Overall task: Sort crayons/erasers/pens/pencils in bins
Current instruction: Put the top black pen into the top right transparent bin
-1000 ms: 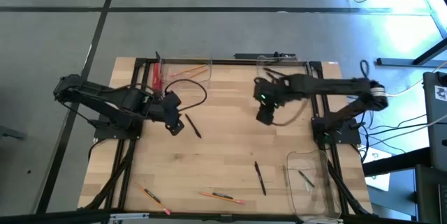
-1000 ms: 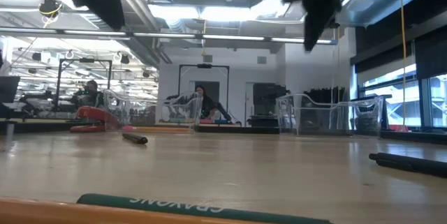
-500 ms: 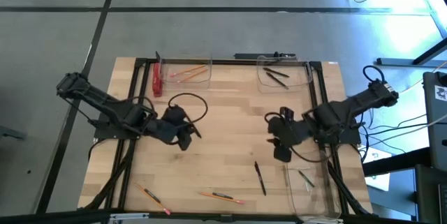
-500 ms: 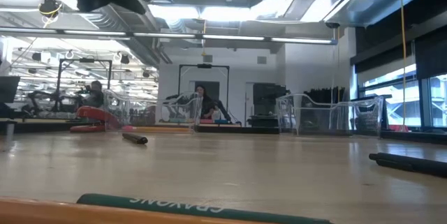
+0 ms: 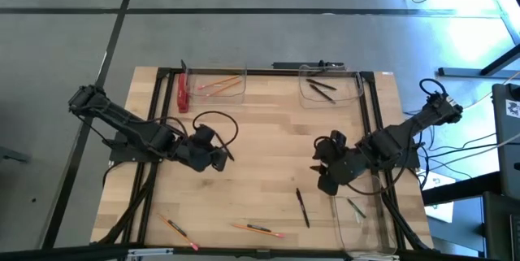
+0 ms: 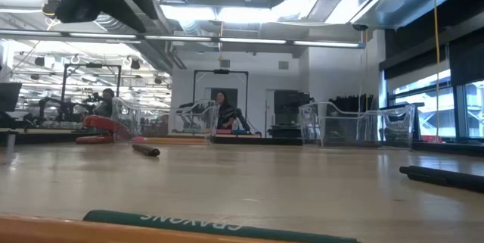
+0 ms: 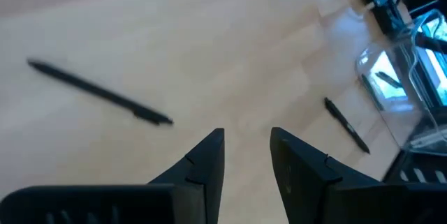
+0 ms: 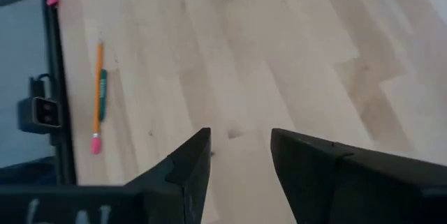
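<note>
Two dark robot arms hang low over the pale wooden table (image 5: 260, 123), one on each side. Over the left-centre boards, the left gripper (image 5: 218, 161) has its two black fingers (image 7: 202, 165) a little apart with nothing between them, and a slim all-black pen (image 7: 98, 93) lies on the bare wood just ahead of it. The right gripper (image 5: 323, 181) hovers at the right side, near the clear plastic bin (image 5: 375, 241) at the near right corner, its fingers (image 8: 185, 172) spread and empty. Another black pen (image 5: 301, 206) lies loose on the boards just in front of that gripper. Near the front edge sit a thin orange pencil with a pink end (image 5: 177, 230) and a second orange pencil (image 5: 256, 229) beside a short green stick. At the far edge, one clear low-walled bin (image 5: 241, 95) holds orange pencils, with a red stapler standing just outside its left wall, and the other clear bin (image 5: 354, 97) holds black pens. In the corner bin lies a small dark stick I cannot identify.
</note>
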Tool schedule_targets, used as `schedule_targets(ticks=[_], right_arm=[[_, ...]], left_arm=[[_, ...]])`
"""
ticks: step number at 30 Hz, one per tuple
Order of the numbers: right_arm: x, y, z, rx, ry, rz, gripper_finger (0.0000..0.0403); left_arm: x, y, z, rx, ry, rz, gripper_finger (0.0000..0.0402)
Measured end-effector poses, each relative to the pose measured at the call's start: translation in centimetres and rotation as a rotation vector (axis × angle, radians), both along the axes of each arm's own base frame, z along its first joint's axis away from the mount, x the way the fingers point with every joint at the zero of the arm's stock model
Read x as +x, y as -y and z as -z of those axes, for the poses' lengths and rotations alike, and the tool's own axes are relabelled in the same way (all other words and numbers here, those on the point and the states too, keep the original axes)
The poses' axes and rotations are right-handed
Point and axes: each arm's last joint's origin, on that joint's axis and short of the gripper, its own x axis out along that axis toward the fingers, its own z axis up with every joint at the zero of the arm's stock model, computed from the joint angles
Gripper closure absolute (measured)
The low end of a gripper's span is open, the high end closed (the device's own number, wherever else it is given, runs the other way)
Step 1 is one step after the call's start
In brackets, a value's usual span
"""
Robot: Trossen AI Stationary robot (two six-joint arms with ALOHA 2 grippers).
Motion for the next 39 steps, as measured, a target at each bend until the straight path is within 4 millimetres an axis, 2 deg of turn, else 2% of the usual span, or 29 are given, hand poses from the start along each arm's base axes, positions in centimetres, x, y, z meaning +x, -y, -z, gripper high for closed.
schedule_targets(ticks=[8,13,20,25,35,39], right_arm=[[1.0,-1.2,1.4,0.080,0.106,-0.018,0.0250],[2.0,-1.4,2.2,0.146,0.120,0.063,0.0250],[6.0,-0.9,4.3,0.179,0.123,0.038,0.0250],[9.2,0.9,5.2,0.200,0.195,0.025,0.0250],[14.8,3.3,7.6,0.021,0.388,-0.088,0.0250],[16.6,4.1,10.0,-0.002,0.376,-0.070,0.0250]], left_arm=[[-0.8,-0.1,0.6,-0.073,-0.102,-0.016,0.0292],[-1.0,0.0,0.7,-0.076,-0.120,-0.025,0.0292],[-1.0,0.0,0.7,-0.067,-0.123,-0.012,0.0292],[-1.0,0.0,0.7,-0.041,-0.132,0.027,0.0292],[-1.7,1.4,0.7,0.106,-0.181,0.266,0.0292],[-2.3,1.9,0.8,0.123,-0.208,0.299,0.0292]])
